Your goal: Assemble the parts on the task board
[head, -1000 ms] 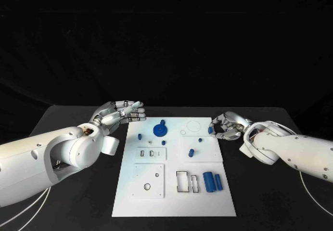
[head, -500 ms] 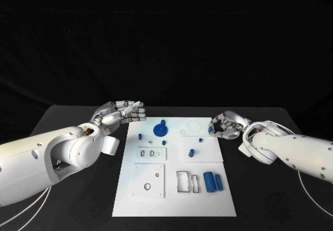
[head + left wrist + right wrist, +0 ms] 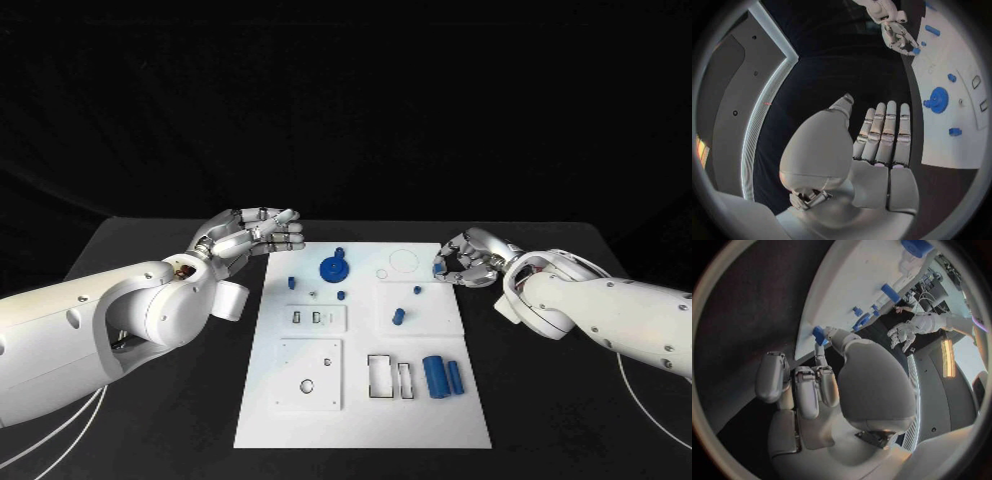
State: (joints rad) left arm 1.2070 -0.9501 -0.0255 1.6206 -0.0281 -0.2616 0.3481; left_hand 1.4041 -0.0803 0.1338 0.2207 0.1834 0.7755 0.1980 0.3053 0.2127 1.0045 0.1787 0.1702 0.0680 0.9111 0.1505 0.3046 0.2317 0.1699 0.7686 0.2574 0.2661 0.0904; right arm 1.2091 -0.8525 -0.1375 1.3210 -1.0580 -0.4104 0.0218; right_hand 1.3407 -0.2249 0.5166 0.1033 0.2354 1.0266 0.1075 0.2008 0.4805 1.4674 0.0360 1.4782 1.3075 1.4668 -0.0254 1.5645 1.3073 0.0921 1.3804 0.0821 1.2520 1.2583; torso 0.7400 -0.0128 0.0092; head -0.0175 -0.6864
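At the task board's [image 3: 361,420] right edge our right hand [image 3: 464,262] pinches a small blue part [image 3: 438,269] that a loose grip could drop, while our left hand [image 3: 257,236] hovers empty, fingers apart.

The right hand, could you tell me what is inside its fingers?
The right hand pinches a small blue part at the task board's edge. Its fingers cover most of it, so its shape cannot be told.
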